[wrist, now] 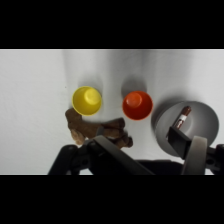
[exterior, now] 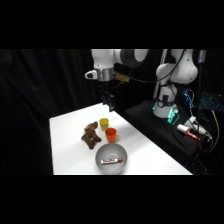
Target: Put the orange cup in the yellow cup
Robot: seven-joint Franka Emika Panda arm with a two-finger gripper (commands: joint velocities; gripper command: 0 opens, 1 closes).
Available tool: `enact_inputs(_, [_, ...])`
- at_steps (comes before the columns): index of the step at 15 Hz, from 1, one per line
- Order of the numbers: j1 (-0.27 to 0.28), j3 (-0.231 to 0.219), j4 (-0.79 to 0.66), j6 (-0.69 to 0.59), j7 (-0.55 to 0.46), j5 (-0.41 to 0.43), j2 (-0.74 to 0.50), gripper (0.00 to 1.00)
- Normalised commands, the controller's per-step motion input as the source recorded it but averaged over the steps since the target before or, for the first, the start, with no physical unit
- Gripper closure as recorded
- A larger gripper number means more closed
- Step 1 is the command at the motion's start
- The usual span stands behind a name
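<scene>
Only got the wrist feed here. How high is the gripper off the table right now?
Observer: In the side view the gripper hangs well above the table and touches nothing. It is over the far end, just beyond the yellow cup.
Operator: Which cup is closer to the arm's base?
Observer: The yellow one. From the far end toward the side camera the order is yellow cup, orange cup, then the grey bowl.
Operator: Anything outside my frame?
Observer: Nothing more on the table that I can see. Off the table, on a dark surface near the arm's base, lies a small red and white item.
</scene>
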Motion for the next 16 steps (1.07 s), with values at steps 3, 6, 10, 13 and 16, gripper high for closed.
enact_inputs(3, [-0.029,0.064,0.01,0.06,0.05,0.041,0.02,0.00])
enact_inputs(6, [0.013,0.095,0.05,0.18,0.13,0.047,0.08,0.00])
enact_inputs(10, [0.046,0.088,0.06,0.21,0.12,0.061,0.11,0.00])
enact_inputs(13, [0.048,0.057,0.03,0.19,0.09,0.115,0.11,0.00])
enact_inputs(16, [0.037,0.032,-0.03,0.27,0.06,0.125,0.09,0.00])
